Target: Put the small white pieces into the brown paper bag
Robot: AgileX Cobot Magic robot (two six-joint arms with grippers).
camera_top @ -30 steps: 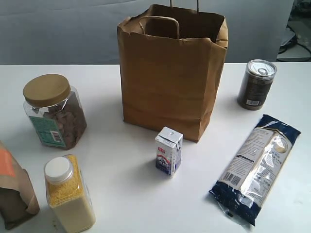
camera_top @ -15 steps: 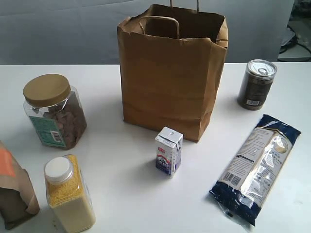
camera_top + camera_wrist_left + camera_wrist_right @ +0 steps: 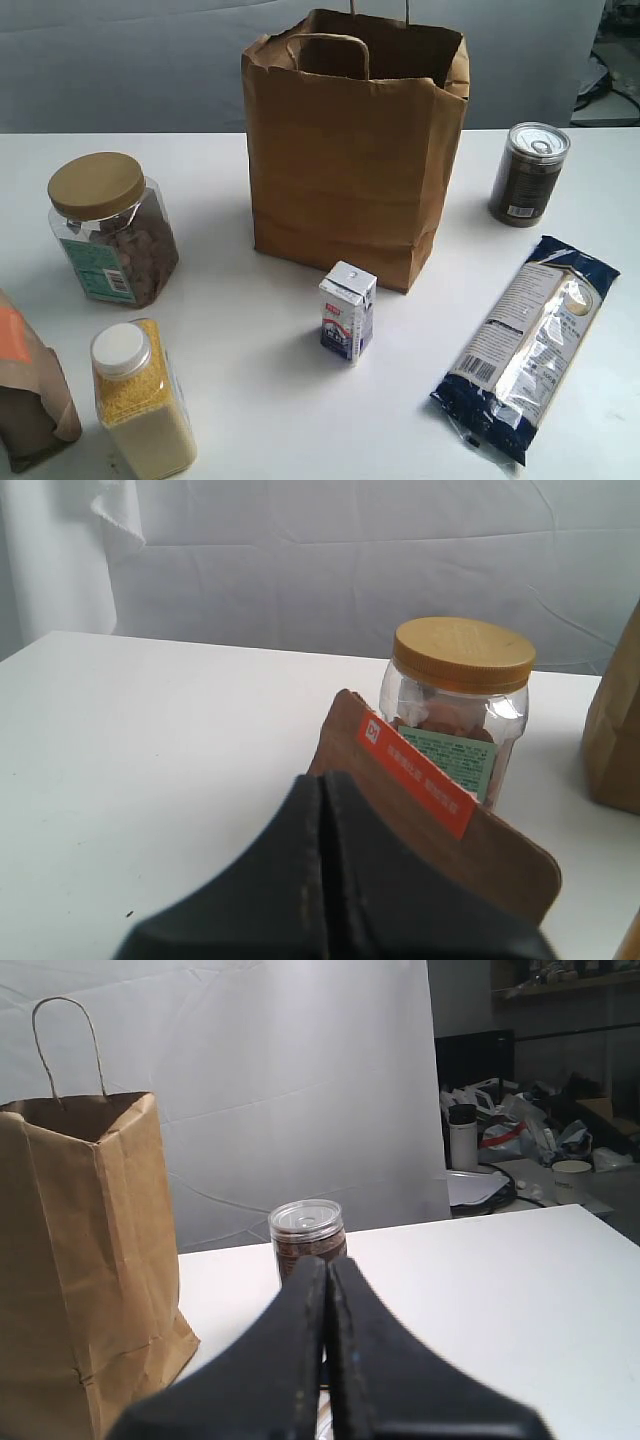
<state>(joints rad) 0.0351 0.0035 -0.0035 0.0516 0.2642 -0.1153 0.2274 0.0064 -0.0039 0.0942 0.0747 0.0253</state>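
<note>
The brown paper bag (image 3: 350, 150) stands upright at the back middle of the white table, mouth open, handles up; it also shows in the right wrist view (image 3: 80, 1260). No small white pieces show in any view. My left gripper (image 3: 322, 780) is shut with nothing between its fingers, held well above the table on the near side of a brown pouch with an orange label (image 3: 450, 810). My right gripper (image 3: 328, 1262) is shut and empty too, pointing toward a dark can. Neither gripper appears in the exterior view.
On the table: a gold-lidded jar (image 3: 110, 230), a bottle of yellow grains (image 3: 140, 400), the brown pouch (image 3: 30, 390), a small white-and-blue carton (image 3: 347, 310), a dark can (image 3: 528, 172), a long noodle packet (image 3: 530, 345).
</note>
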